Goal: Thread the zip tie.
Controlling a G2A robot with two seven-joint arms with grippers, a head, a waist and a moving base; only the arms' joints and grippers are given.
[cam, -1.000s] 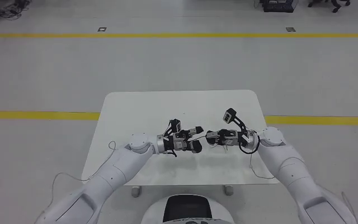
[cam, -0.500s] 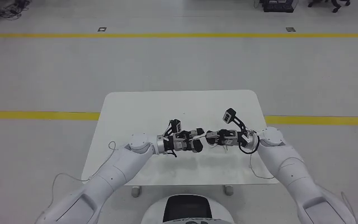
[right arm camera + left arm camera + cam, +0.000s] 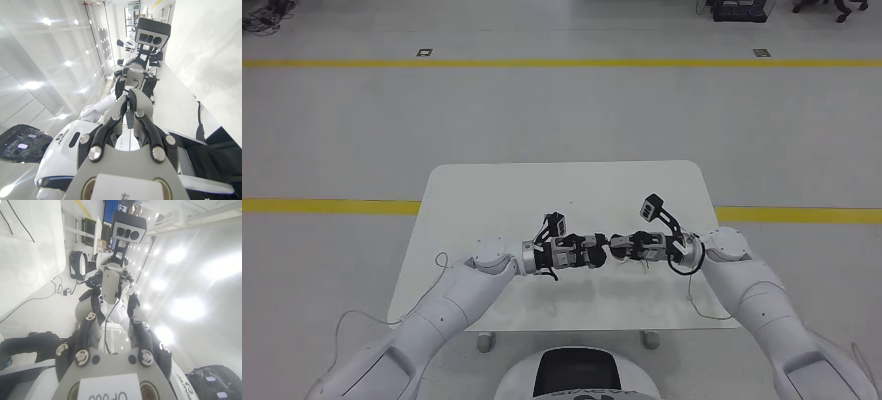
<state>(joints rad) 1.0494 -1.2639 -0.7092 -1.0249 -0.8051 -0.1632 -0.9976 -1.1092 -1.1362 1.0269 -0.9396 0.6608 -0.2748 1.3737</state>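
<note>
Only faintly visible, the zip tie reads for us as a thin dark strand in the left wrist view. It is held up in the air above the surface, not lying on it. Its long axis runs along the line that joins the two arms, from one gripper towards the other. It passes down the middle of the left gripper, between fingers that stand well apart, and its lower end comes close to that gripper's palm. The far end leads up to the right gripper, whose fingers are drawn narrow. We judge that they pinch the tie there, though the contact itself is hidden. From above we see the two grippers nose to nose over the near middle of the surface, almost touching. The coming move turns on that shared axis. We think the left gripper, nearer the free end, must close on the strand without bending it off line.
</note>
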